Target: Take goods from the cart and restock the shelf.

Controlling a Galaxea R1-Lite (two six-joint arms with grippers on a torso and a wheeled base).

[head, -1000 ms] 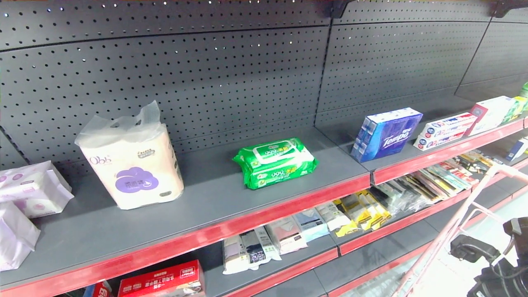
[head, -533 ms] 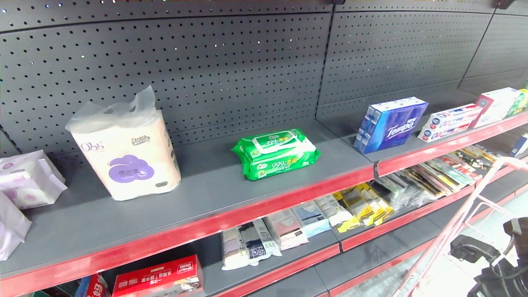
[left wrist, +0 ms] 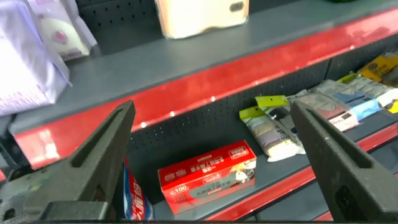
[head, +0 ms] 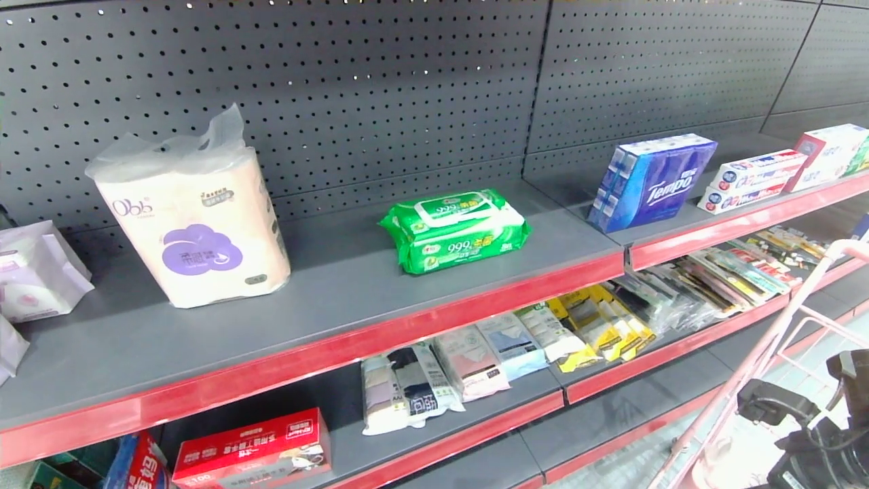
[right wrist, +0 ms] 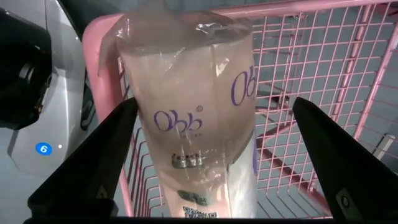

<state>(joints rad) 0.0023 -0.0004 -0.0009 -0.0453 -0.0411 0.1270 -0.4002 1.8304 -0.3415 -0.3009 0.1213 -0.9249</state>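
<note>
Where the right hand (right wrist: 214, 102) hangs over the pink wire cart (right wrist: 348, 74), its two dark fingers stand wide apart and grip nothing. A clear-wrapped roll pack (right wrist: 199, 130) stands upright in a corner of the cart beyond them, framed by the gap and apart from both fingers. In the head view the cart rises at about 4 o'clock, nearest the robot.

The left hand (left wrist: 211, 111) is likewise spread wide and holds nothing. It faces the red front edge of the shelf (left wrist: 205, 74).

Farther in, on the lower board, a red box (head: 251, 451) lies flat at 7 o'clock in the head view. A row of flat packets (head: 434, 380) leans at 6 o'clock, and yellow packets (head: 604, 326) continue the row toward 4 o'clock.

Above them is the grey top board. A second roll pack, white with a purple mark (head: 193, 227), stands upright at 9 o'clock. Well apart from it, a green wipes pack (head: 455, 231) lies flat near the centre. A blue tissue pack (head: 652, 183) stands at 2 o'clock, with toothpaste boxes (head: 753, 180) just beside it toward 3 o'clock. White soft packs (head: 37, 272) lie at the 9 o'clock edge.

Farthest back, a dark pegboard wall (head: 380, 88) closes off the shelf from 10 to 2 o'clock.
</note>
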